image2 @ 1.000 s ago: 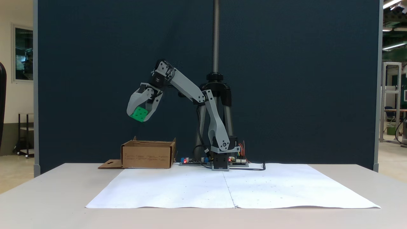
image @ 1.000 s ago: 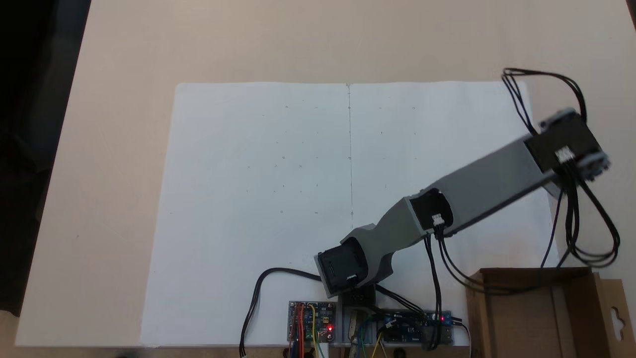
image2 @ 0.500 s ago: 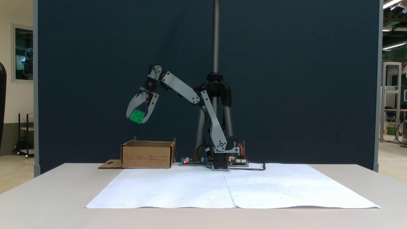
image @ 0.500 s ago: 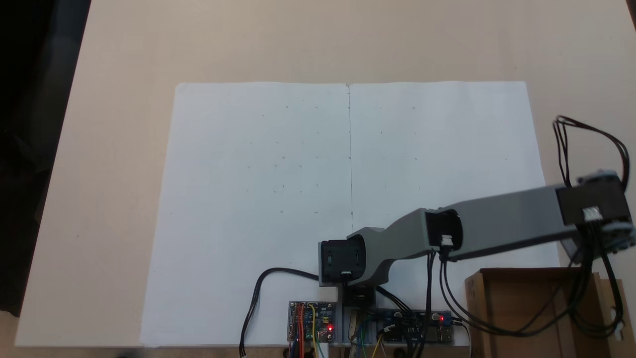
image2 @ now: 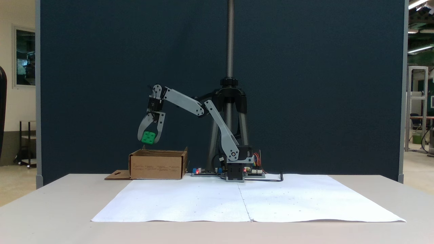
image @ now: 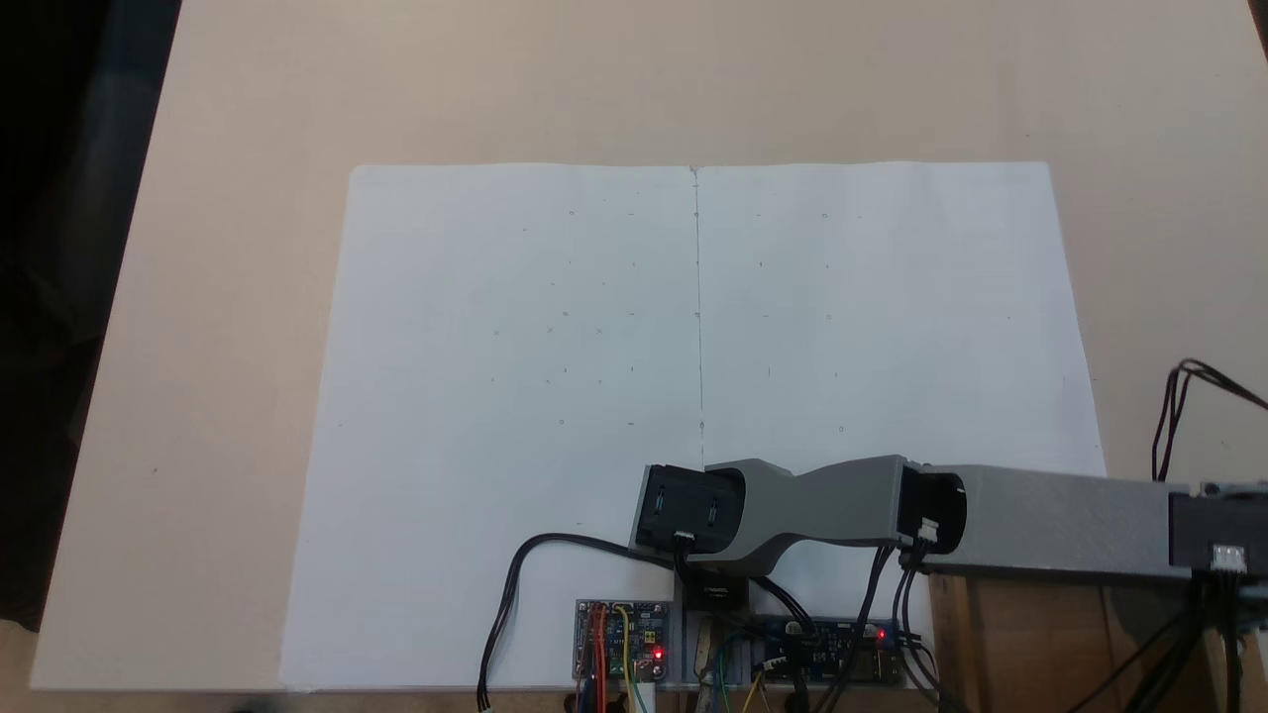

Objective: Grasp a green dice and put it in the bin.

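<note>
A dark blue screen backs the table (image2: 51, 200) and its white paper (image2: 247, 200). The bin (image2: 157, 165) sits at the arm base's nine o'clock. Above it hang the fingers (image2: 148, 140) — clamped on the dice (image2: 148, 137) — clear of the rim.

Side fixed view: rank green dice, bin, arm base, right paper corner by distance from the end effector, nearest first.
1. green dice, held in the end effector
2. bin, just below
3. arm base, to the right
4. right paper corner, far right, front
</note>
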